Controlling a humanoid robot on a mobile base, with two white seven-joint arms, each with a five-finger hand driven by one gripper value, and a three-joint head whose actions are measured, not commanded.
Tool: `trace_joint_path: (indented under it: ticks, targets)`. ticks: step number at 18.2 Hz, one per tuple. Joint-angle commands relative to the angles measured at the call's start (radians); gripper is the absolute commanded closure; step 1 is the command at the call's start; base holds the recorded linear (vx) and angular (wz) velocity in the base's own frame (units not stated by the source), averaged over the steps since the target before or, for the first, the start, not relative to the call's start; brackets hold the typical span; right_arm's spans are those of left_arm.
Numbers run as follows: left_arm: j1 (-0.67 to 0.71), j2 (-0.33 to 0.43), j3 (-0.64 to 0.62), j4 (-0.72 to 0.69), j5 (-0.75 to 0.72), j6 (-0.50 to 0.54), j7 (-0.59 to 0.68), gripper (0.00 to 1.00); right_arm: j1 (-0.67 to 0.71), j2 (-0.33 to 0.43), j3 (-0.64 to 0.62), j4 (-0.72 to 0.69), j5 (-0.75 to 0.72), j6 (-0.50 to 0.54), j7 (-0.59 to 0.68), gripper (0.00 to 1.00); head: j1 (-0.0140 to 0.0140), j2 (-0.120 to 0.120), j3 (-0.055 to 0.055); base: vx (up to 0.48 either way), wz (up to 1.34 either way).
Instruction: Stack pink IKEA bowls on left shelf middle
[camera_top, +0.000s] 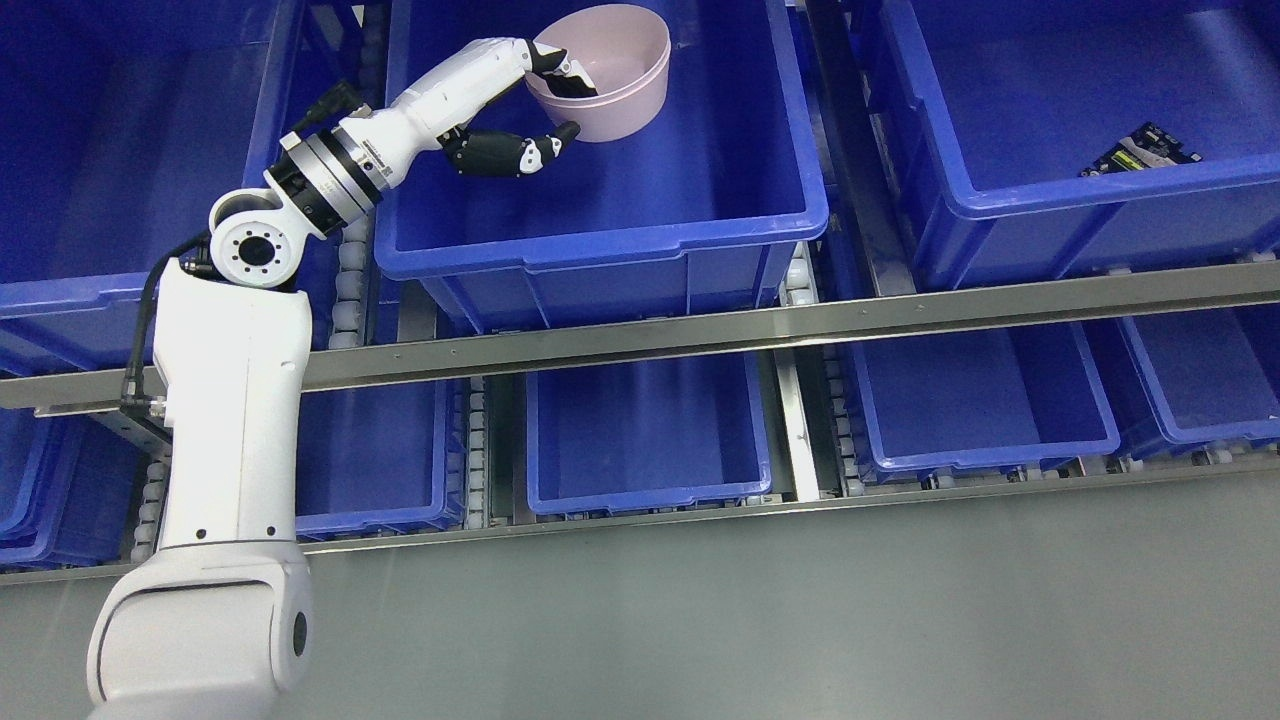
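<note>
Two nested pink bowls sit tilted in the far part of the middle blue bin (600, 235) on the upper shelf level. My left hand (560, 100) reaches into that bin from the lower left and is shut on the bowls' near-left rims, with fingers (570, 75) inside the bowls and the thumb (530, 152) under their outer wall. I cannot tell whether the bowls touch the bin floor. One rim shows just above the other. My right arm is out of view.
Blue bins stand left (120, 290) and right (1100, 200) of the middle bin; the right one holds a small dark packet (1145, 150). A steel rail (760, 325) crosses in front, with more blue bins (650, 440) on the lower level. Grey floor (800, 620) lies below.
</note>
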Motion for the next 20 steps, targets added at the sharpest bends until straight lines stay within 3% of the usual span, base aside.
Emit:
trace_joint_path:
  ticks: [1,5,7,9,11,12,13,15,20]
  targets:
    - [-0.001,-0.022,0.017,0.141,-0.009,0.003,0.020,0.53,0.000,-0.017,-0.005,-0.017,-0.002,0.000,-0.001,0.00,0.0000,0.000,0.000,0.000,0.00]
    - [-0.001,-0.112,0.084,0.078,-0.002,0.007,0.058,0.29,0.000,-0.017,-0.005,-0.017,-0.002,0.000,-0.001,0.00,0.0000,0.000,0.000,0.000,0.00]
    - [0.002,-0.147,0.202,0.056,0.043,0.020,0.182,0.21,0.000,-0.017,-0.005,-0.017,-0.002,0.000,-0.001,0.00,0.0000,0.000,0.000,0.000,0.00]
    - [0.005,-0.147,0.218,0.055,0.254,0.078,0.373,0.19,0.000,-0.017,-0.005,-0.017,-0.002,0.000,-0.001,0.00,0.0000,0.000,0.000,0.000,0.00]
    - [0.008,-0.147,0.213,0.047,0.520,0.154,0.454,0.18,0.000,-0.017,-0.005,-0.017,-0.002,0.000,-0.001,0.00,0.0000,0.000,0.000,0.000,0.00]
    - [0.022,-0.147,0.207,0.014,0.568,0.199,0.472,0.12,0.000,-0.017,-0.005,-0.017,-0.002,0.000,-0.001,0.00,0.0000,0.000,0.000,0.000,0.00]
    - [0.055,-0.147,0.207,-0.057,0.577,0.275,0.518,0.00,0.000,-0.017,-0.005,-0.017,-0.002,0.000,-0.001,0.00,0.0000,0.000,0.000,0.000,0.00]
    - [0.129,-0.147,0.180,-0.198,0.613,0.349,0.592,0.00,0.000,-0.017,-0.005,-0.017,-0.002,0.000,-0.001,0.00,0.0000,0.000,0.000,0.000,0.00]
    - [0.293,-0.147,0.088,-0.459,0.620,0.457,0.592,0.00,0.000,-0.017,-0.005,-0.017,-0.002,0.000,-0.001,0.00,0.0000,0.000,0.000,0.000,0.00]
